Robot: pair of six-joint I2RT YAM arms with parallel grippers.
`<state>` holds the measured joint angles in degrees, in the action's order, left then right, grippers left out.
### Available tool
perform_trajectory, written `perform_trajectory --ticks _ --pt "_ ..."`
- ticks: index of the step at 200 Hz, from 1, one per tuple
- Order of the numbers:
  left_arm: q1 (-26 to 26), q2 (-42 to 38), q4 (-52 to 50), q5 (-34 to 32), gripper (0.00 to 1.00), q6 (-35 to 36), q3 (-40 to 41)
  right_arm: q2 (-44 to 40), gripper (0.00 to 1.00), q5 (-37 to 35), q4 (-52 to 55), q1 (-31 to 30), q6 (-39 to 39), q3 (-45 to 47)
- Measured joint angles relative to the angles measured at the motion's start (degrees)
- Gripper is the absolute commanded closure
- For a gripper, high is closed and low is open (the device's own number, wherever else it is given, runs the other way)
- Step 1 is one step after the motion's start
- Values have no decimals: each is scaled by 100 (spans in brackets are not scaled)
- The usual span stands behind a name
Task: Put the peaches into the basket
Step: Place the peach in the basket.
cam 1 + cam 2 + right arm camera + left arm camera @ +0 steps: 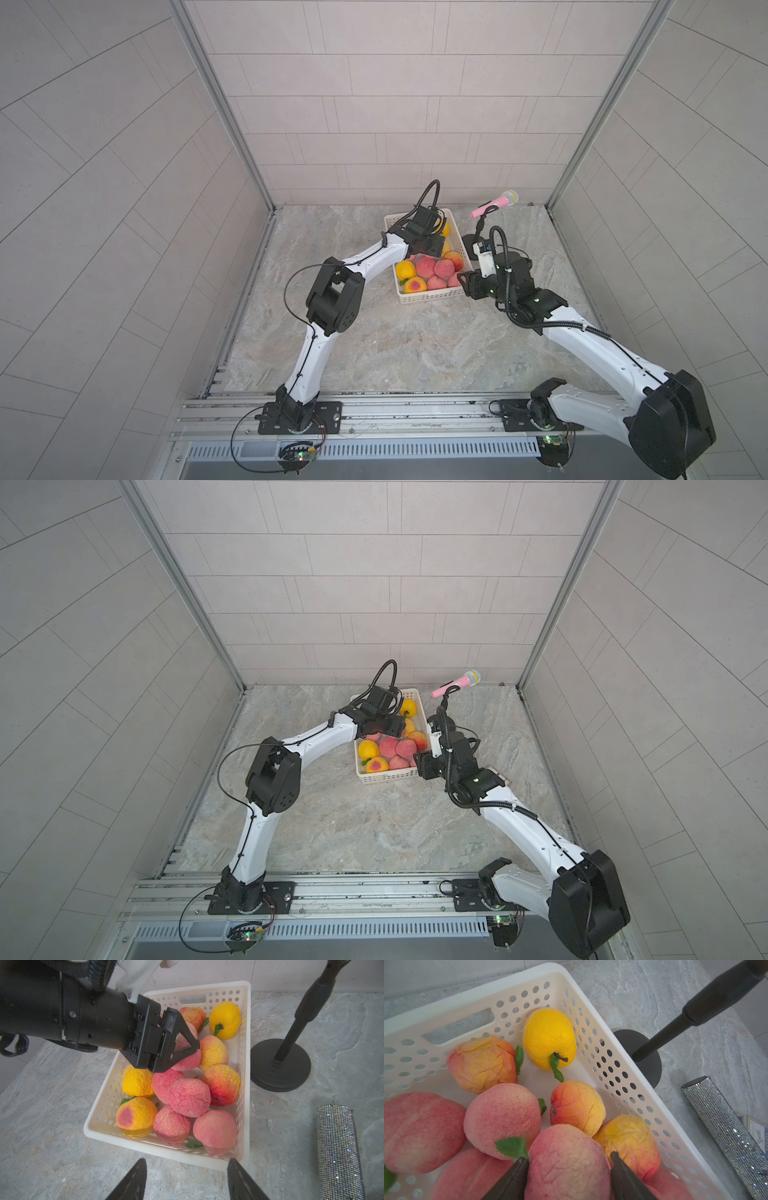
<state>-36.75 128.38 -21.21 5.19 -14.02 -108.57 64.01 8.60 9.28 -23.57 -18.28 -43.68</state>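
The white perforated basket (430,298) (145,1147) stands at the back of the marble table and holds several peaches (426,266), pink, orange-blushed and yellow. My left gripper (432,245) (569,1159) reaches into the basket's middle. Its jaws stand open around a pink peach (566,1167) (187,1059), which fills the gap between the fingers and rests on the pile. My right gripper (187,1160) (463,278) hovers open and empty just outside the basket's near right corner, above bare table. No peach shows outside the basket.
A pink microphone (496,201) sits on a black stand whose round base (280,1066) is close to the basket's right side. A glittery silver cylinder (338,1147) lies on the table to the right. Tiled walls enclose the left, back and right.
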Motion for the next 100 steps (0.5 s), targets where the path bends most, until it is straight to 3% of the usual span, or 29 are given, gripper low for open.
perform_trajectory --ticks 100 --pt "0 249 -166 -160 23 61 -267 11 36 -37 -2 0 -2 0"
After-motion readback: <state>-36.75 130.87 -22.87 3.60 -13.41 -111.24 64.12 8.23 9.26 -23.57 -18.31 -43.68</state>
